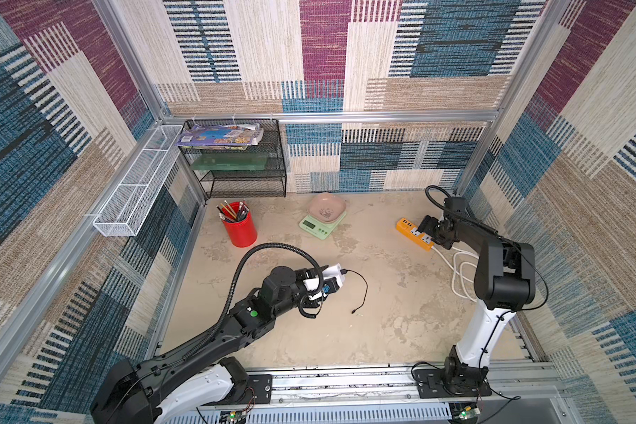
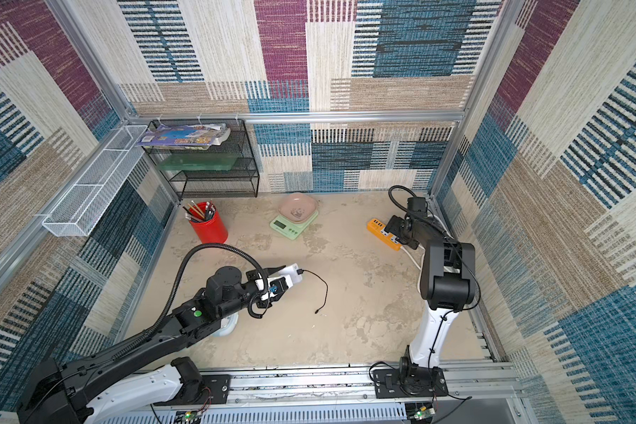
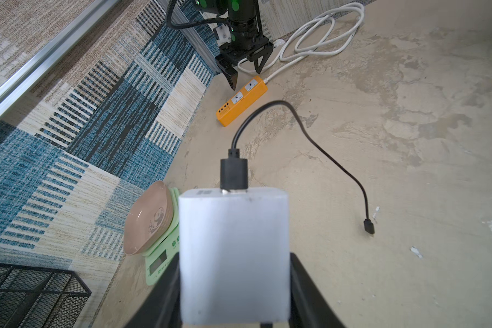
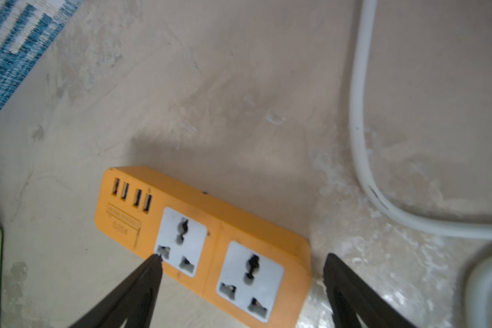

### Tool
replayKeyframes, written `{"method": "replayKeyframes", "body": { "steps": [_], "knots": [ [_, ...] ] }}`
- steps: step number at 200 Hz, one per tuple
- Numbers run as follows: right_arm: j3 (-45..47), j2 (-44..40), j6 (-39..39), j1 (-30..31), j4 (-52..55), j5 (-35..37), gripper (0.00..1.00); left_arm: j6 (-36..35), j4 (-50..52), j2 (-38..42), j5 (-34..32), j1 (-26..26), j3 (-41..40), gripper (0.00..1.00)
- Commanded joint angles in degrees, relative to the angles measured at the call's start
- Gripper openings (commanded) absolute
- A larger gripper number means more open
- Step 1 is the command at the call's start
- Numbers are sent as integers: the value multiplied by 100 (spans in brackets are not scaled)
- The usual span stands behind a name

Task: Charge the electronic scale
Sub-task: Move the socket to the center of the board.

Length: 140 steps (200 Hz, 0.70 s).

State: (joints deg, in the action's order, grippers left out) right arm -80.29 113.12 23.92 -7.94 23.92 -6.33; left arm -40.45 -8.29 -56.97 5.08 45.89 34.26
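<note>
Left gripper (image 1: pixel 328 278): pinching the white adapter (image 3: pixel 233 255); its wrist view shows me the black cable (image 3: pixel 324 153) plugged in.
Right gripper (image 4: pixel 242 257): spread above the orange power strip (image 4: pixel 233 227); USB slots (image 4: pixel 131 196) are clear only here.
Electronic scale (image 1: pixel 322 224): rear centre of the table (image 1: pixel 382 293), apart from both arms.

Top views overlook the table (image 1: pixel 346 330); close wrist views share the power strip (image 4: pixel 216 227).

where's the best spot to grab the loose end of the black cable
Likely the small plug at the free end, from above, jaws across its narrow sides: it seems to lie flat on the table, and the black cable behind is thin.
</note>
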Motion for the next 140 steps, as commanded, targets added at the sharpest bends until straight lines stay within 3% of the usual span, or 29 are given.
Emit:
{"method": "replayKeyframes", "body": {
  "steps": [1, 82, 140],
  "knots": [
    [-328, 260, -87, 56, -6, -223, 87, 160, -155, 28, 143, 5, 1, 45],
    [-874, 887, -228, 537, 91, -769, 84, 135, -52, 58, 178, 5, 0, 45],
    [-290, 468, -257, 1404, -10, -1084, 80, 81, -55, -2, 40, -2, -59, 45]
  ]
}}
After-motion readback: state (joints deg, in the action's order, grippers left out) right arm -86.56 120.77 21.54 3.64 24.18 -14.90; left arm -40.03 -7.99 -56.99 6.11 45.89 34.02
